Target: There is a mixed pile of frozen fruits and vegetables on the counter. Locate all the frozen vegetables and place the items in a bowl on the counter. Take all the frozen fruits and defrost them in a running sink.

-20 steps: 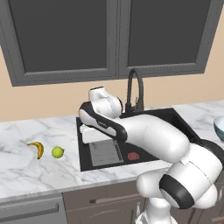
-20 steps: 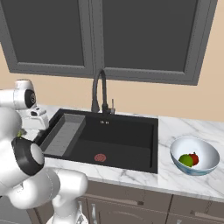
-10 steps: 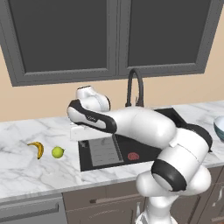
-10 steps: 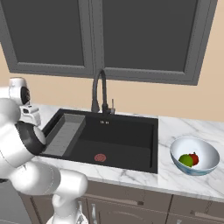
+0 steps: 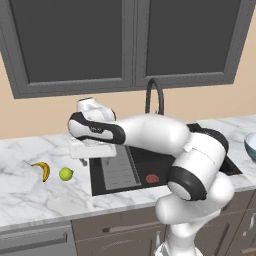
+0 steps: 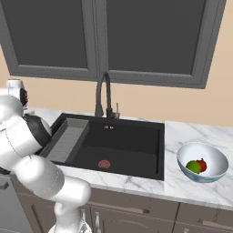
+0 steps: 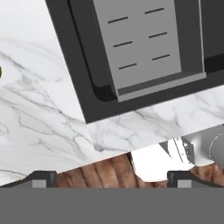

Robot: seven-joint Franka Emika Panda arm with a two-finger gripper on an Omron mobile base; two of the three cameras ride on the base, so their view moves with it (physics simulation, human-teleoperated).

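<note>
Marble forms the one counter (image 5: 40, 195), white with grey veins, a flat slab above brown-grey cabinet fronts. One sink (image 6: 123, 145) is cut into it: a black rectangular basin holding one grey ribbed tray (image 6: 68, 139), one reddish round drain (image 6: 104, 164) and one tall black arched faucet (image 6: 101, 93). One round, pale blue-white bowl (image 6: 214, 157) with a light rim sits on the counter right of the sink, with two round pieces inside, a dark green ball (image 6: 193, 166) touching a red round one (image 6: 202, 164). Two pieces lie on the counter left of the sink: one curved yellow banana (image 5: 42, 170) with dark tips, and just beside it one smooth yellow-green ball (image 5: 66, 174). The gripper (image 5: 86, 156) hangs over the counter at the sink's left edge, near the ball, its two fingers spread wide and holding nothing.
</note>
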